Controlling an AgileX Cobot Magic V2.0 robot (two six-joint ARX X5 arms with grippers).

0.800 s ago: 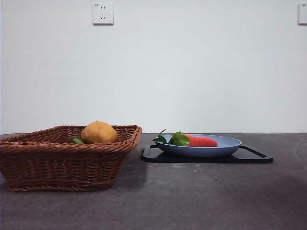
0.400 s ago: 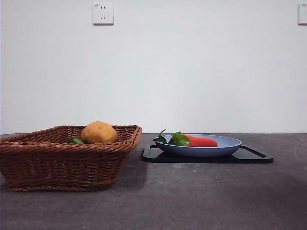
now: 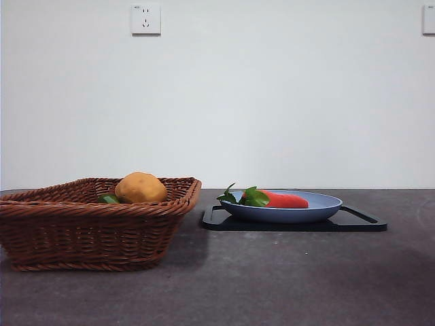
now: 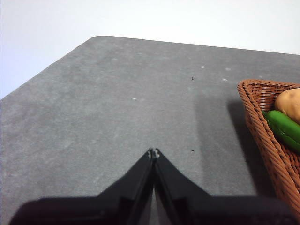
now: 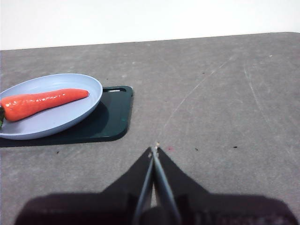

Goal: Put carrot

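The carrot (image 3: 284, 200), red-orange with green leaves, lies in a light blue plate (image 3: 319, 209) that rests on a black tray (image 3: 360, 221). It also shows in the right wrist view (image 5: 42, 102), on the plate (image 5: 70, 117). My right gripper (image 5: 154, 151) is shut and empty over bare table, to the side of the tray (image 5: 110, 119). My left gripper (image 4: 153, 152) is shut and empty over bare table beside the wicker basket (image 4: 267, 140). Neither gripper shows in the front view.
A brown wicker basket (image 3: 88, 231) stands at the left and holds a yellow-orange potato-like lump (image 3: 140, 187) and a green vegetable (image 4: 283, 127). The grey table (image 3: 272, 278) stretches in front of basket and tray. A white wall is behind.
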